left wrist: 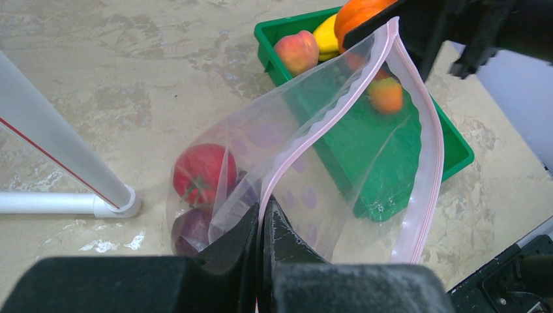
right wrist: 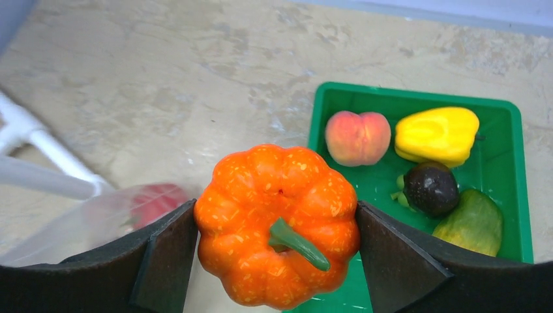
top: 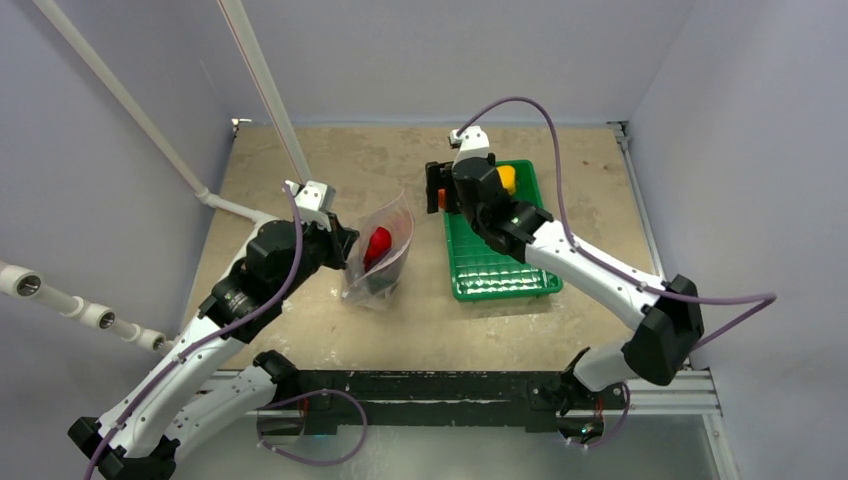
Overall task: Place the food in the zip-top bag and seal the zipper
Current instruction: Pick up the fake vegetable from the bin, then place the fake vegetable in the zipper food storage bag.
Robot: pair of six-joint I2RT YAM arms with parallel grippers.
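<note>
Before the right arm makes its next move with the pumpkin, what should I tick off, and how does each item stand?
1. Grip of the right gripper on the pumpkin: ok, it sits between both fingers.
2. Hold of the left gripper on the zip-top bag rim: ok, shut on it.
3. Bag mouth gaping, zipper lips apart: ok.
4. Pumpkin above the mouth: not ok, it hangs by the green tray edge, short of the bag.
5. Room in the bag: ok, only a tomato and a purple piece at the bottom.
6. Mouth wide enough for the pumpkin: cannot tell.
</note>
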